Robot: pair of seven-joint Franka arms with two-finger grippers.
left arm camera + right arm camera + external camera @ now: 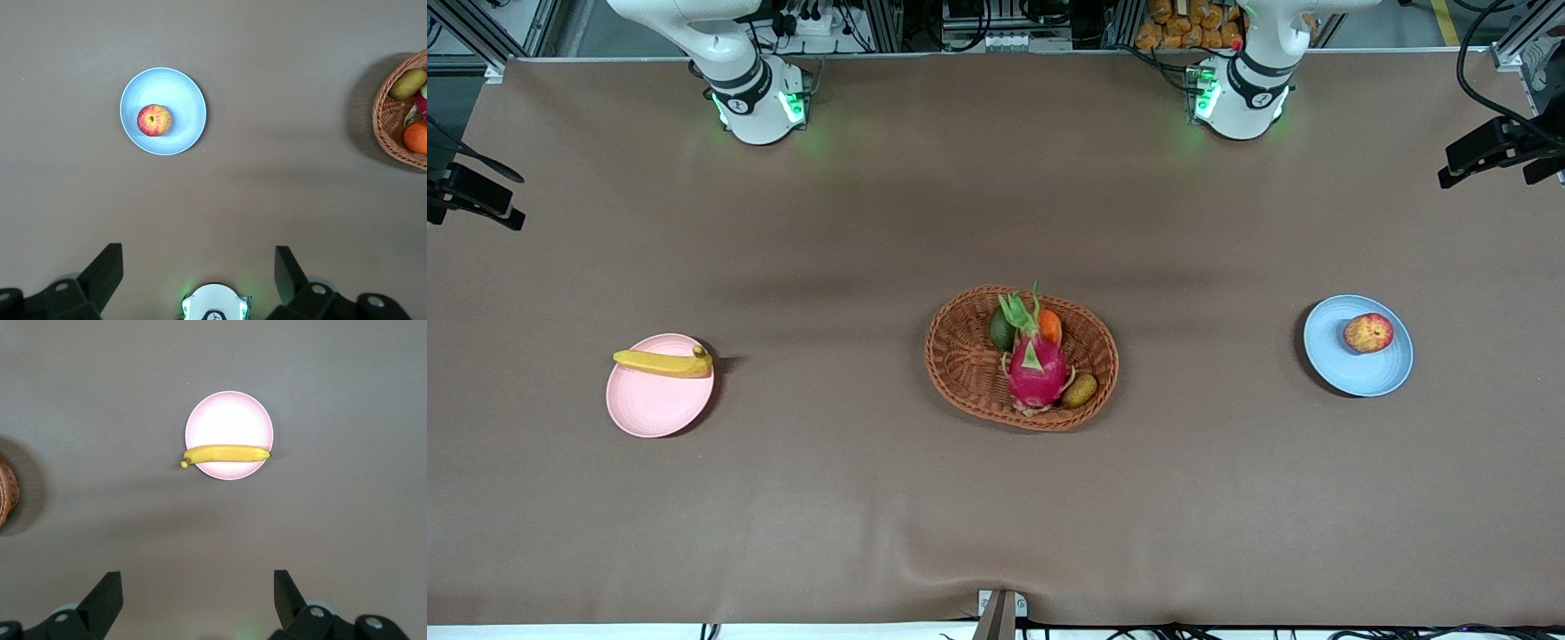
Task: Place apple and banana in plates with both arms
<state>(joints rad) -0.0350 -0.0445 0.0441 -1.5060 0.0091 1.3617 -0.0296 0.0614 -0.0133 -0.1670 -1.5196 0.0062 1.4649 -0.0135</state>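
Observation:
The red and yellow apple (1368, 332) lies on the light blue plate (1360, 373) at the left arm's end of the table; both show in the left wrist view, apple (154, 120) on plate (183, 100). The yellow banana (663, 363) lies across the farther rim of the pale pink plate (654, 404) at the right arm's end; in the right wrist view the banana (227, 454) crosses the plate (229, 417). My left gripper (199, 270) is open and empty, high above the table. My right gripper (198, 597) is open and empty, high up too. Both grippers show at the side edges of the front view.
A brown woven basket (960, 356) in the middle of the table holds a pink dragon fruit (1036, 363), an orange-red fruit, a dark green fruit and a kiwi-like fruit. Its edge shows in both wrist views. The arm bases (758, 98) stand along the table's farthest edge.

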